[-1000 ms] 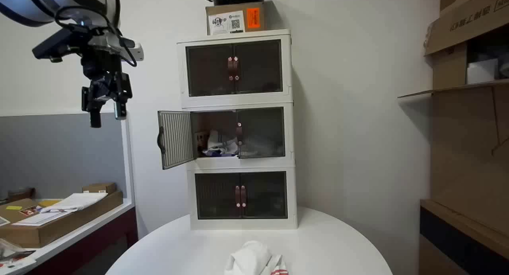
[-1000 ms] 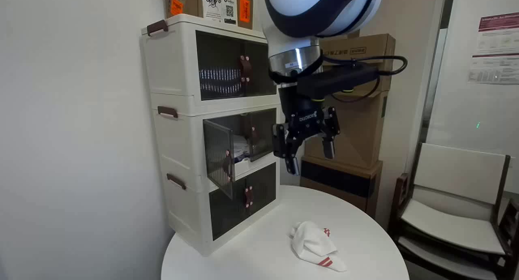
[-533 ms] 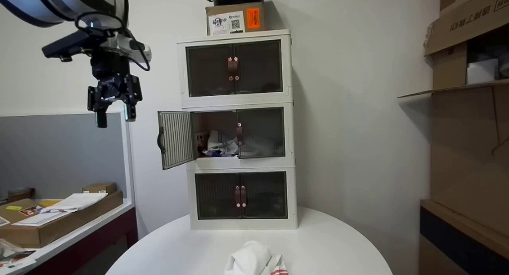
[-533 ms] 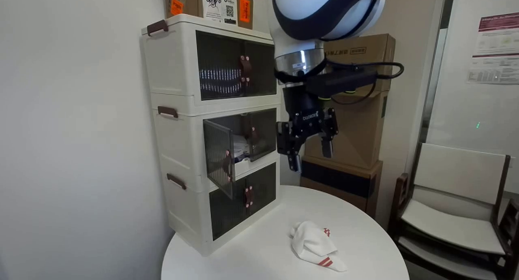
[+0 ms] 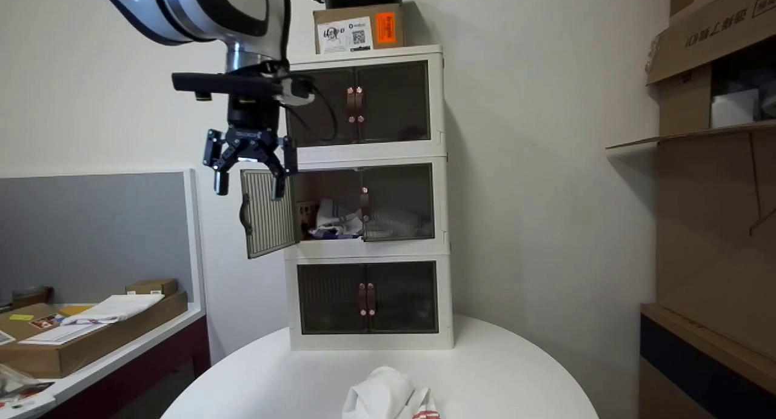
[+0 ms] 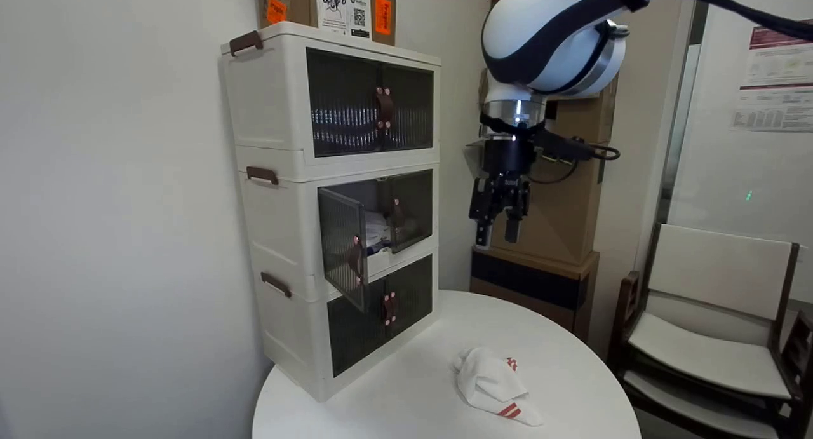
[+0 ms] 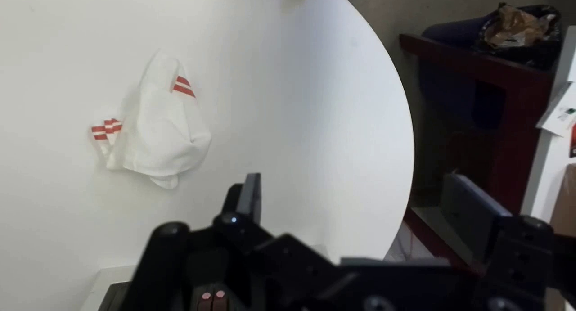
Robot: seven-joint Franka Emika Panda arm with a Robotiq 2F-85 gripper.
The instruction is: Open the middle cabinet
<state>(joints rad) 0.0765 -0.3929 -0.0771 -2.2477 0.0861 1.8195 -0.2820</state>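
Observation:
The middle cabinet [image 5: 400, 247] is the white-framed middle unit of a stack of three; it also shows in an exterior view [image 6: 279, 223]. Its left dark tinted door [image 5: 267, 225] stands swung outward, also visible in an exterior view [image 6: 340, 242]. Whitish and purple clutter [image 5: 339, 222] shows inside. Its right door [image 5: 403, 194] looks shut or barely ajar. My gripper [image 5: 250, 188] is open and empty, pointing down. It overlaps the open door in that view, but stands apart from the cabinet in an exterior view [image 6: 498, 237]. In the wrist view its fingers [image 7: 360, 189] are wide apart.
The units above [image 5: 357, 153] and below [image 5: 370, 341] have shut doors. A white red-striped cloth [image 6: 492, 385] lies on the round white table [image 6: 546, 350]. A cardboard box [image 5: 357, 31] tops the stack. A side desk [image 5: 139, 340] holds boxes and papers. A chair [image 6: 705, 363] stands beyond the table.
My gripper has moved to the right in both exterior views and turned, so its fingers look farther apart in an exterior view. The doors and the cloth have not moved.

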